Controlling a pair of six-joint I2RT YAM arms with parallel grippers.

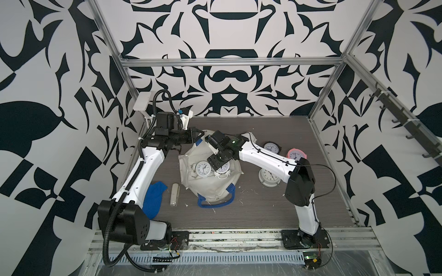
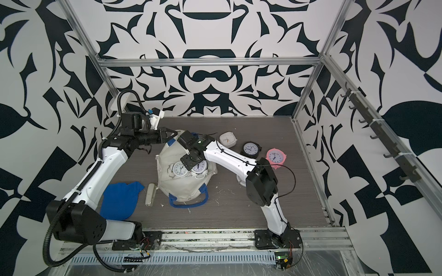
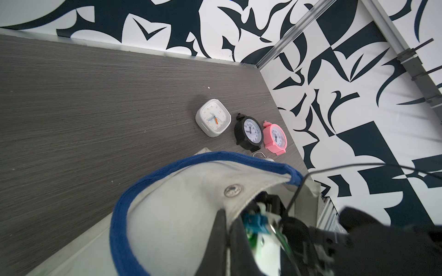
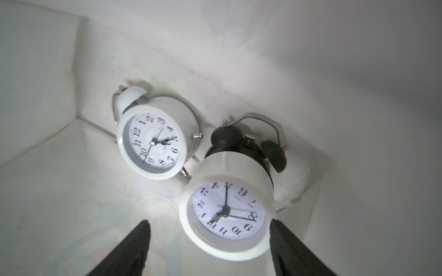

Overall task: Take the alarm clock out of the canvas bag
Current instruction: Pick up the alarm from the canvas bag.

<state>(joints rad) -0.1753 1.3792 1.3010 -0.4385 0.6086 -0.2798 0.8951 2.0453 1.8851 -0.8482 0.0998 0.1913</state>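
The right claw point(image 4: 208, 222) reaches down inside the canvas bag point(image 1: 210, 188). Its jaws are spread wide and it has hold of nothing. Between its two fingers point(image 4: 141, 246) lies the alarm clock with black bells point(image 4: 235, 172), face up on the bag's floor and closer to one finger than the other. Whether that finger touches the clock's white rim, I cannot tell. Just past the claw's tips, beside that clock, the white alarm clock point(image 4: 153, 143) also lies face up in the bag.

The left claw point(image 1: 198, 134) is closed tight on the bag's rim, on the side across from the right claw's arm, next to a blue handle patch point(image 1: 199, 143). Beyond the left claw, well apart from it on the table point(image 1: 239, 215), a square white clock point(image 3: 213, 117), a black clock point(image 3: 248, 131) and a pink clock point(image 3: 275, 137) sit in a row.
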